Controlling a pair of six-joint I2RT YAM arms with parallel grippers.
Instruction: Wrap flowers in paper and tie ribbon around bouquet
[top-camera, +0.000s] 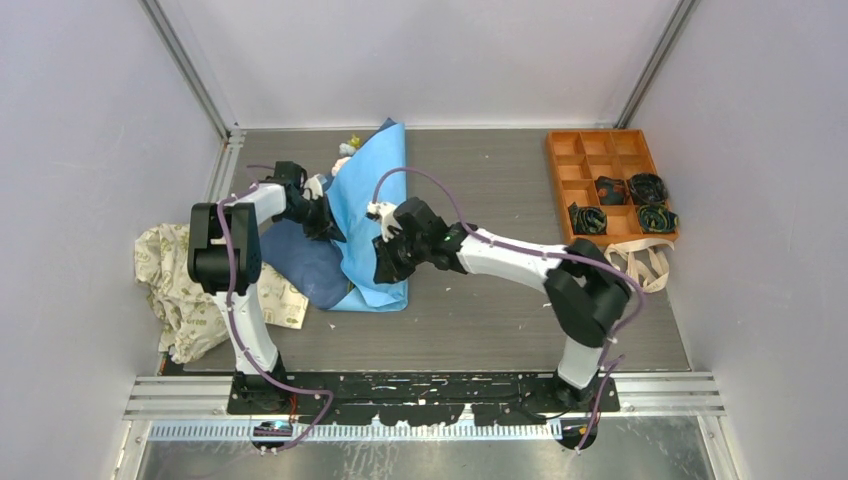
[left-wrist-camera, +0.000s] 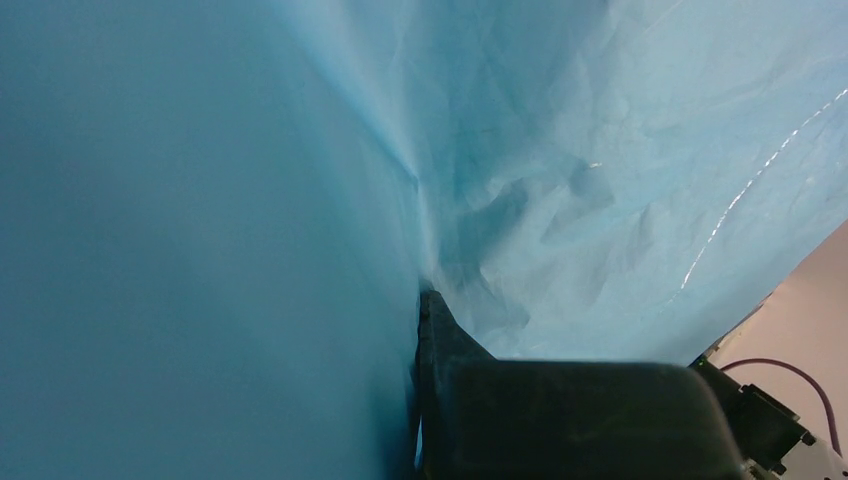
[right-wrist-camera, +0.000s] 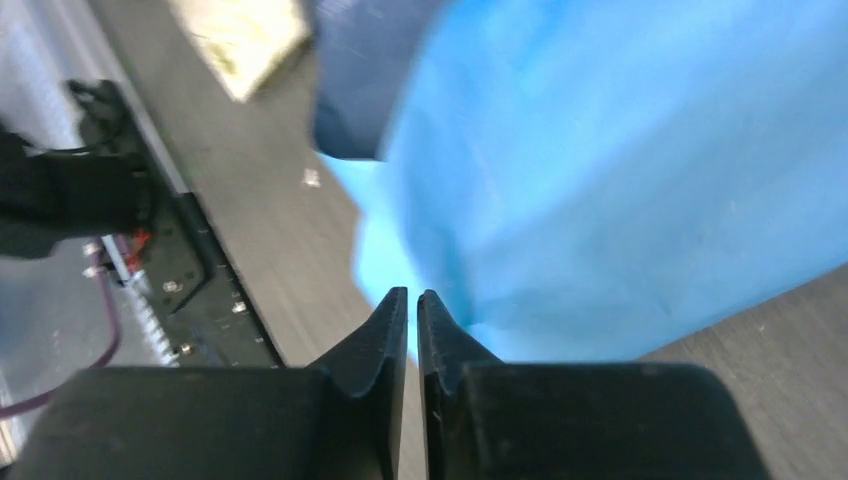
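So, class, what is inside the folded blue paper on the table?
At the far end of the paper, a few pale blooms poke out. The stalks cannot be seen: the folded sheet covers them, and whatever else lies within.

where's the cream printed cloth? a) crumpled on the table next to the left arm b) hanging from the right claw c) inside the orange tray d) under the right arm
a: the cream cloth lies crumpled on the table right beside the left arm, on the opposite side from the orange tray.
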